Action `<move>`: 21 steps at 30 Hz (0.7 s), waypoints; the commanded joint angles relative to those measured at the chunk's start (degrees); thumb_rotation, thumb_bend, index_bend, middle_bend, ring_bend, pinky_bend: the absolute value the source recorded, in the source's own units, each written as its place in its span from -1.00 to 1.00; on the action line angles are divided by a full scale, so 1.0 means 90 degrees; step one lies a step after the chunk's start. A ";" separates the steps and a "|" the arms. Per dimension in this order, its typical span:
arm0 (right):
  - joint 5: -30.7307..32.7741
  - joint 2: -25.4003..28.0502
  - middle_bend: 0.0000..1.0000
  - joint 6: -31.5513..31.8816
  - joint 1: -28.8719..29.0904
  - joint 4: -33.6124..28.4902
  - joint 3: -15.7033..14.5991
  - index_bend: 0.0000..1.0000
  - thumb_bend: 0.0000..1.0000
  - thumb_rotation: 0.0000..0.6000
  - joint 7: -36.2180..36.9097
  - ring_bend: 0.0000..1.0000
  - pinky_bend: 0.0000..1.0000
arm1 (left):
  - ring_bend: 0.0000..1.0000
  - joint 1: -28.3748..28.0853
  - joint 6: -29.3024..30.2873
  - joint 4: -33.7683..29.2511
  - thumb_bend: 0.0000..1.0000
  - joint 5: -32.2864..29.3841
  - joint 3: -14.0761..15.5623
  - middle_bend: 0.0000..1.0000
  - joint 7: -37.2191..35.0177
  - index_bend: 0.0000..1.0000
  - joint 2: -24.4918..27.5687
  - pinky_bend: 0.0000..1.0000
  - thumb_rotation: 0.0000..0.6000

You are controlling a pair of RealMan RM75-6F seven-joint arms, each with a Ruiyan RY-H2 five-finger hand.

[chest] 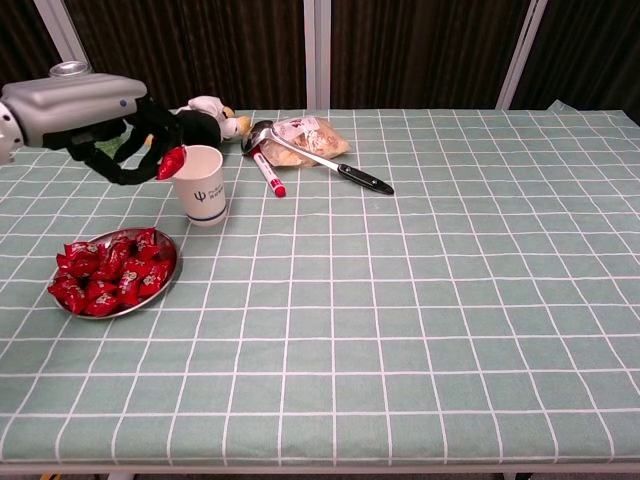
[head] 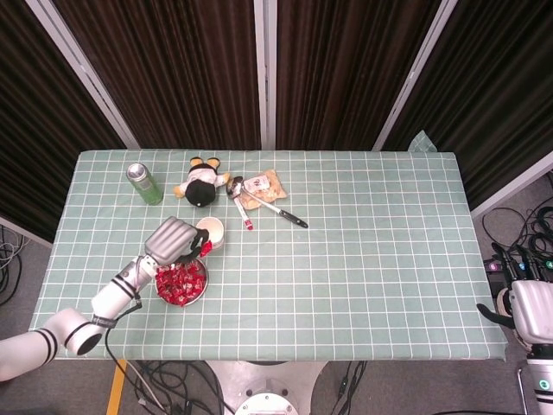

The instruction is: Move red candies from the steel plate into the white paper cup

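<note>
A steel plate (chest: 166, 282) (head: 201, 290) heaped with red candies (chest: 105, 273) (head: 180, 282) sits near the table's front left. Behind it stands the white paper cup (chest: 201, 185) (head: 213, 230), upright. My left hand (chest: 95, 118) (head: 176, 239) hovers just left of the cup's rim and pinches one red candy (chest: 171, 163) (head: 204, 249) in its dark fingertips, right at the rim. My right hand (head: 530, 309) hangs off the table's right front corner, away from everything; its fingers are not clear enough to judge.
A green can (head: 144, 182) stands at the back left. A plush toy (chest: 196, 124), a red marker (chest: 268, 172), a ladle (chest: 312, 157) and a snack bag (chest: 310, 135) lie behind and right of the cup.
</note>
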 commanded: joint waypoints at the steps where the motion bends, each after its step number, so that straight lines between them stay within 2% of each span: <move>1: 0.0005 0.0010 -0.54 0.0019 -0.0018 0.0015 -0.0003 -0.89 -0.96 1.00 0.0023 -0.92 -0.69 | 0.45 -0.0316 -0.0405 0.0187 0.07 -0.0301 -0.0237 0.48 0.0303 0.29 -0.0118 0.95 1.00; 8: 0.0035 0.0028 -0.54 0.0040 -0.0054 0.0049 -0.0003 -0.89 -0.96 1.00 0.0094 -0.92 -0.69 | 0.42 -0.0683 -0.0946 0.0586 0.06 -0.0740 -0.0390 0.45 0.1176 0.28 -0.0376 0.95 1.00; 12: 0.0057 0.0039 -0.54 0.0053 -0.0079 0.0078 -0.0003 -0.89 -0.96 1.00 0.0147 -0.92 -0.69 | 0.37 -0.0712 -0.1008 0.0582 0.05 -0.0922 -0.0370 0.42 0.1670 0.25 -0.0415 0.92 1.00; 21: -0.0059 0.0093 -0.54 -0.0020 -0.0057 0.0097 -0.0054 -0.89 -0.96 1.00 0.0362 -0.92 -0.67 | 0.12 -0.0712 -0.1049 0.0255 0.03 -0.1295 -0.0345 0.13 0.2436 -0.13 -0.0316 0.80 1.00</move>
